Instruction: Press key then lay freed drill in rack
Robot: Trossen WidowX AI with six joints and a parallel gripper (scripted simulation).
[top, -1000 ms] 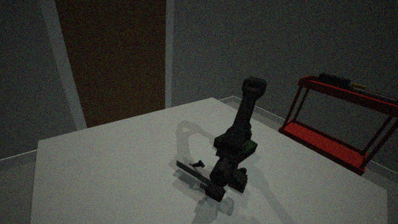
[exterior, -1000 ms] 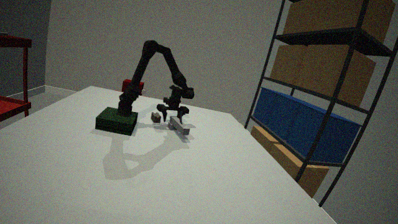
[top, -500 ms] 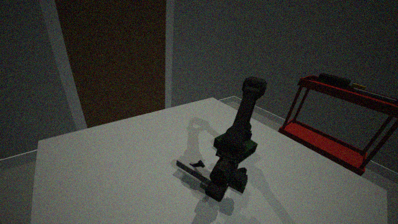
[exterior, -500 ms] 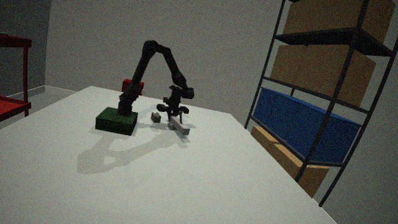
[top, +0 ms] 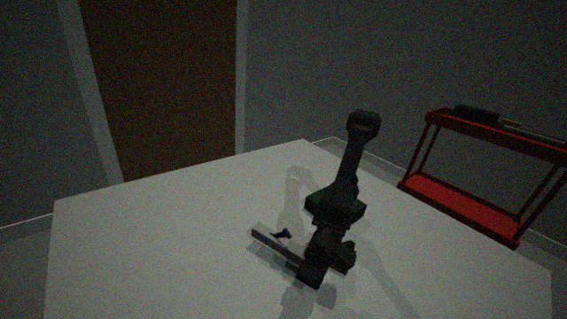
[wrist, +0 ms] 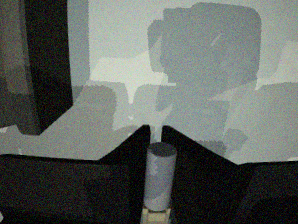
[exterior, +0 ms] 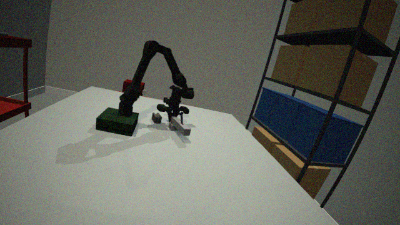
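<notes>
Gripper [wrist: 160, 163] is clamped on the drill's grey cylinder [wrist: 160, 175], fingers flanking it both sides with no gap left between. Dark block [wrist: 29, 56] stands close on wrist-view left, blocking sideways travel there; right side and straight ahead over the white table [wrist: 200, 3] are open. In the exterior view a small grey block [exterior: 156, 117] sits just beside the gripper toward the green base [exterior: 117, 121], and the long grey bar [exterior: 180, 126] lies beneath it.

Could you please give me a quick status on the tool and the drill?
Tool shut on drill. Drill upright in its base on the table. Nothing seen blocking.
</notes>
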